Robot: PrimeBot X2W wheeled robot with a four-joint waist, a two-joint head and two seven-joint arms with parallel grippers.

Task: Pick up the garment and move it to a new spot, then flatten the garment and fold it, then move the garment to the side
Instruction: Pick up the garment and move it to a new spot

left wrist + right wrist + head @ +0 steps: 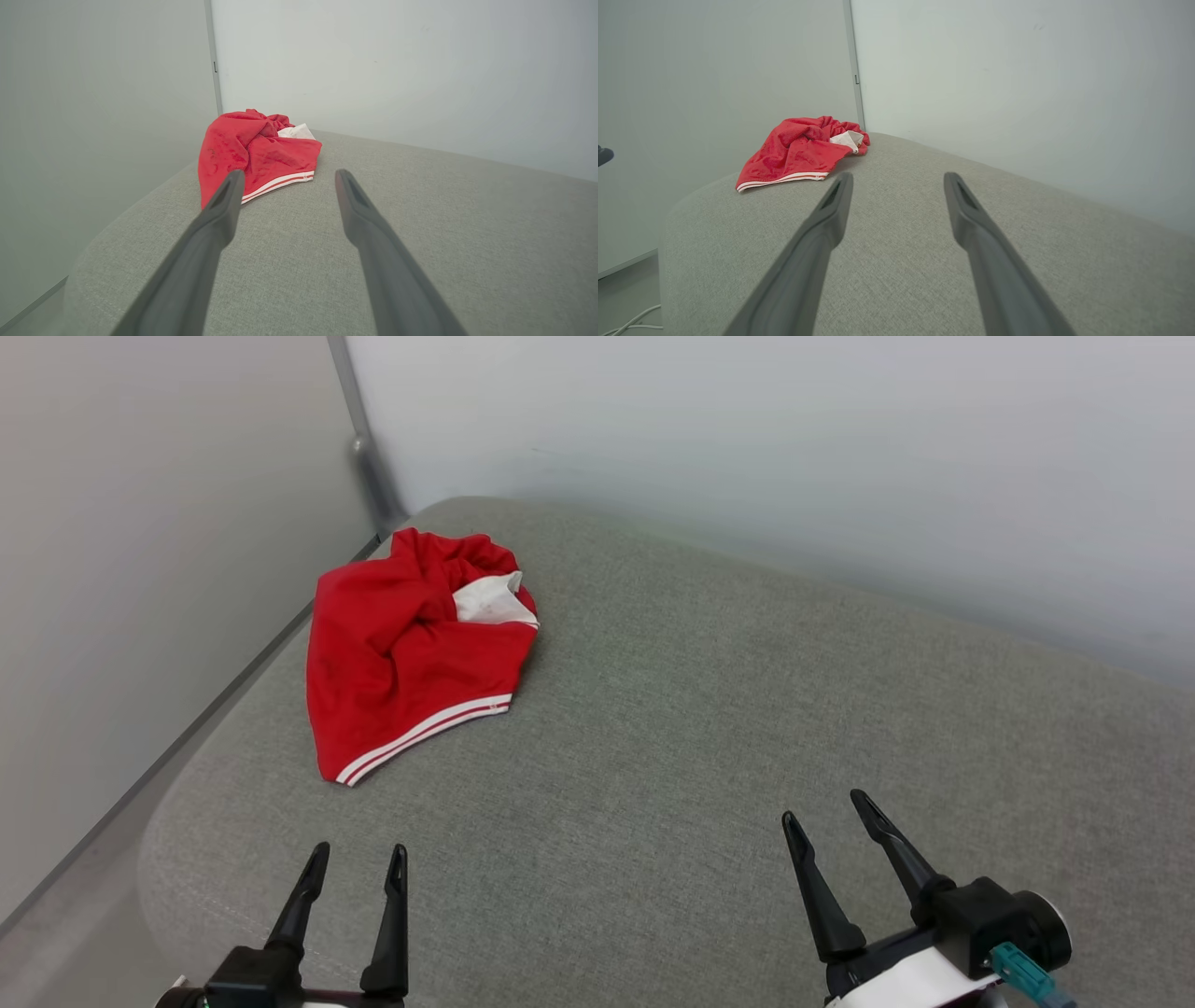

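Head view: we see crumpled garment (411,653) at far left of grey cushion (700,756); left jaws apart, empty; right jaws likewise; both well apart from garment.

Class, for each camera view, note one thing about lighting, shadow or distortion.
Head view: soft even light, the garment casts barely any shadow; left wrist view: the left gripper looms oversized from wide-angle stretch; right wrist view: the right gripper likewise, no glare.

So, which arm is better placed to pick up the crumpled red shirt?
Left. The open left gripper sits nearer the crumpled red shirt, on the grey fabric cushion's left side; the open right gripper is farther.
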